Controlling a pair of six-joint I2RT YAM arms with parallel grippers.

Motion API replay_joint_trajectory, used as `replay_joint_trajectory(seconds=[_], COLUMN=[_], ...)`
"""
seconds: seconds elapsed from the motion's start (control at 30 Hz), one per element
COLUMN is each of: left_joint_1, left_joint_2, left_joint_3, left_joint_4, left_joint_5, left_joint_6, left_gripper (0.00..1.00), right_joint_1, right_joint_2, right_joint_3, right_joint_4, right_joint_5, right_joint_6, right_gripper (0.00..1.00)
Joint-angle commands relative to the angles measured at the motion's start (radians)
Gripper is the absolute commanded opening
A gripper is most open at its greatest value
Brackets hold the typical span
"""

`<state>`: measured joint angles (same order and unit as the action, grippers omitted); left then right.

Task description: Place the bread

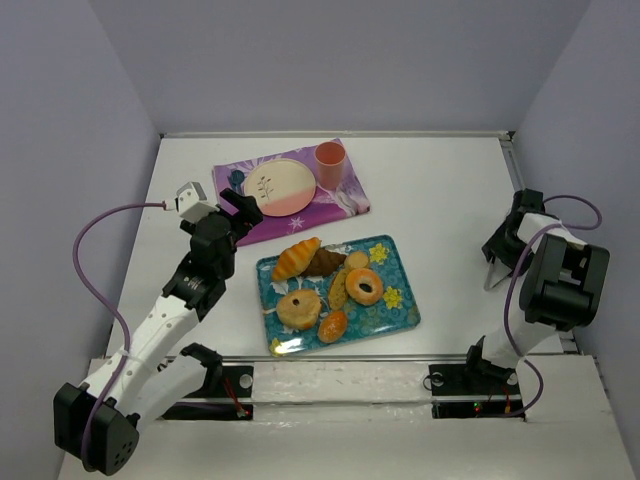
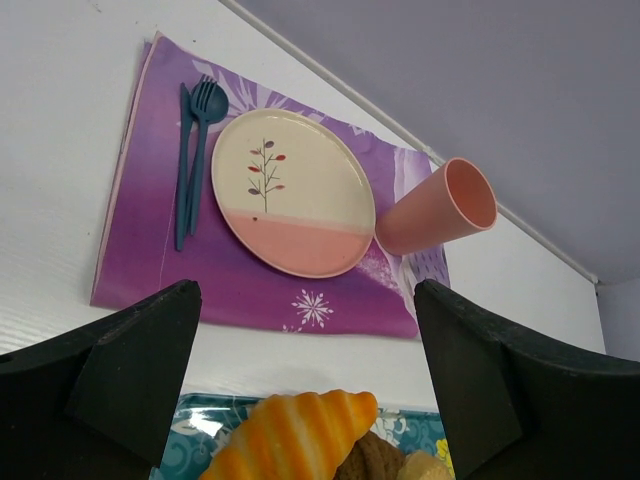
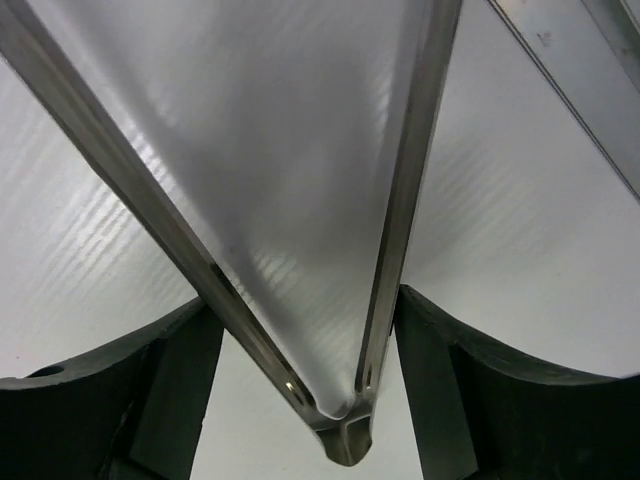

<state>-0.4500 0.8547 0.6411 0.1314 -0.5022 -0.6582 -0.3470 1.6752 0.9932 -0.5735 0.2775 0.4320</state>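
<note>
The bread (image 1: 364,286), a small glossy golden-orange ring with a dark hole, lies on the right part of the blue flowered tray (image 1: 400,318). My left gripper (image 1: 240,208) is open and empty, above the gap between the purple placemat (image 1: 345,200) and the tray, up and left of the bread. In the left wrist view its jaws (image 2: 305,300) stand wide apart over the placemat edge; the bread is out of that view. My right gripper (image 1: 503,255) is at the far right, closing on metal tongs (image 3: 400,200), far from the tray.
The tray also holds a croissant (image 1: 296,258), a sugar-dusted doughnut (image 1: 299,308), a dark pastry (image 1: 325,263) and other buns. The placemat carries a cream-and-pink plate (image 1: 279,186), a pink cup (image 1: 330,165) and blue cutlery (image 2: 190,150).
</note>
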Motion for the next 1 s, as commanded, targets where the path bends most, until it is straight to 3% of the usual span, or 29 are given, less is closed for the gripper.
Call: replay_joint_trajectory(seconds=[0.0, 0.17, 0.27, 0.43, 0.63, 0.97], left_joint_1=[0.005, 0.005, 0.005, 0.007, 0.007, 0.008], left_joint_2=[-0.009, -0.016, -0.019, -0.019, -0.014, -0.017], left_joint_3=[-0.006, -0.009, -0.009, -0.012, -0.011, -0.012], left_joint_4=[0.054, 0.053, 0.054, 0.057, 0.057, 0.057], left_joint_5=[-0.036, -0.044, -0.042, -0.045, -0.045, -0.044], left_joint_6=[0.011, 0.012, 0.012, 0.012, 0.012, 0.014], left_gripper=[0.99, 0.99, 0.99, 0.99, 0.99, 0.99], right_joint_1=[-0.006, -0.006, 0.048, 0.134, 0.210, 0.210], right_joint_2=[0.012, -0.026, -0.052, -0.063, -0.066, -0.035], right_joint_3=[-0.056, -0.090, -0.096, -0.094, -0.096, -0.068], right_joint_4=[0.073, 0.112, 0.127, 0.129, 0.129, 0.121], right_joint_5=[-0.175, -0.291, -0.311, -0.296, -0.287, -0.212], right_joint_6=[-0.082, -0.114, -0.134, -0.144, -0.128, -0.095], right_gripper=[0.71, 0.65, 0.56, 0.48, 0.48, 0.36])
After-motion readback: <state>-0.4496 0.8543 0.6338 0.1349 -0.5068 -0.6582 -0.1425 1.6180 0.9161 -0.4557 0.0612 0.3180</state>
